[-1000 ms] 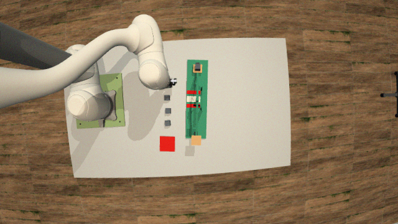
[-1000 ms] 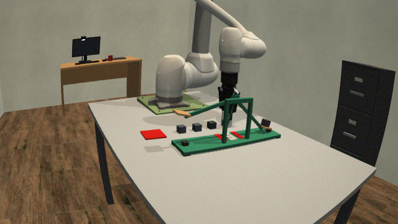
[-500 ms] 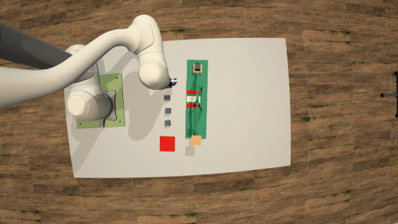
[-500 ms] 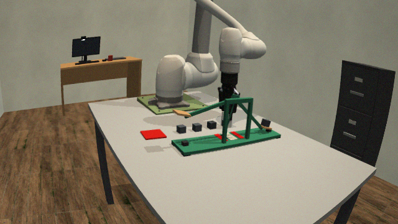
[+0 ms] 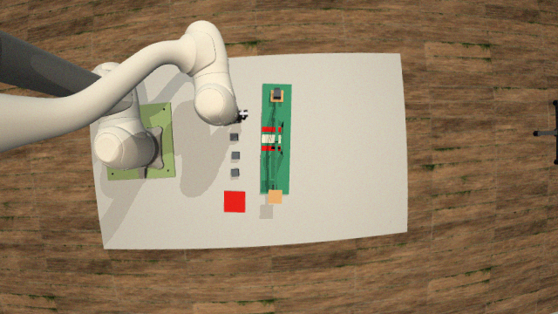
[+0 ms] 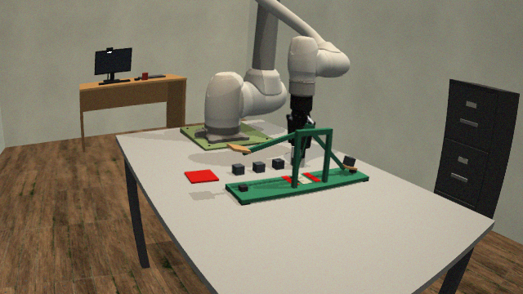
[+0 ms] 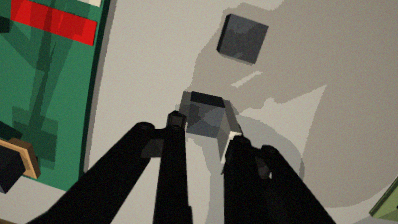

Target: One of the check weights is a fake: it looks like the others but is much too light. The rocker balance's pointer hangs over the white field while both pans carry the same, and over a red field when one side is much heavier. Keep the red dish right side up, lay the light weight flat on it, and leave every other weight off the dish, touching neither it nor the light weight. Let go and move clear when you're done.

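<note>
Weight, not yet proven light, stands at the row's end, apparently clenched in the gripper; I judge setting it down in the row in hand, next requiring release and a move to the next weight.

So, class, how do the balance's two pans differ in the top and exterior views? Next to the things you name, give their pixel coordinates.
The loaded pan [image 5: 273, 99] [image 6: 354, 167] carries a dark weight [image 5: 277, 93] [image 6: 349, 161]; the bare pan [image 5: 275, 196] [image 6: 239, 148] carries nothing. The loaded pan hangs low near the green base [image 5: 283, 174] [image 6: 261, 193], while the bare pan is raised well above it. Both are orange-tan.
</note>
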Robot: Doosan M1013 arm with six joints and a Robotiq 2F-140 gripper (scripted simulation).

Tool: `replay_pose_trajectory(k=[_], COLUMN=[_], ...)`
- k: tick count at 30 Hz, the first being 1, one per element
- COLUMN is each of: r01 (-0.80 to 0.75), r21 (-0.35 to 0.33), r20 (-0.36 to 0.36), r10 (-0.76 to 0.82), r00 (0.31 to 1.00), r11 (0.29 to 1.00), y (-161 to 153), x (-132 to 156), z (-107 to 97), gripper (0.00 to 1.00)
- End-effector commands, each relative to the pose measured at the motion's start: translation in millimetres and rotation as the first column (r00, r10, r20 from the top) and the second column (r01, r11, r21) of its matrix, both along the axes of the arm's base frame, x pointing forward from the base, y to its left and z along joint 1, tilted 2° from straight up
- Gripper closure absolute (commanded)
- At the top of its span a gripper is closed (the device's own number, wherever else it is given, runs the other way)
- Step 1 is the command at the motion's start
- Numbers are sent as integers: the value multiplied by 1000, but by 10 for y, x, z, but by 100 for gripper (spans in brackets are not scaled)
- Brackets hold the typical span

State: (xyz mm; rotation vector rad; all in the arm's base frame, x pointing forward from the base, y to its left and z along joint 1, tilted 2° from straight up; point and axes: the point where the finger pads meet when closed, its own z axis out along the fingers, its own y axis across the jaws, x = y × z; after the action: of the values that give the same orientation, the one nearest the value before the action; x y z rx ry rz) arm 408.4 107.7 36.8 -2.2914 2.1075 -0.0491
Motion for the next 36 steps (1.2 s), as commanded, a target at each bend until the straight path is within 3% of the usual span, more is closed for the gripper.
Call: replay_pose_trajectory(k=[1,16,26,36], r01=[0,0,0,0], r21=[0,0,0,0], r20=[0,0,0,0], r10=[0,0,0,0], r00=[1000,1000,1000,1000], r11=[1000,1000,1000,1000], y=[0,0,0,0], x=[0,0,0,0], z=[0,0,0,0], gripper=[76,76,67,65])
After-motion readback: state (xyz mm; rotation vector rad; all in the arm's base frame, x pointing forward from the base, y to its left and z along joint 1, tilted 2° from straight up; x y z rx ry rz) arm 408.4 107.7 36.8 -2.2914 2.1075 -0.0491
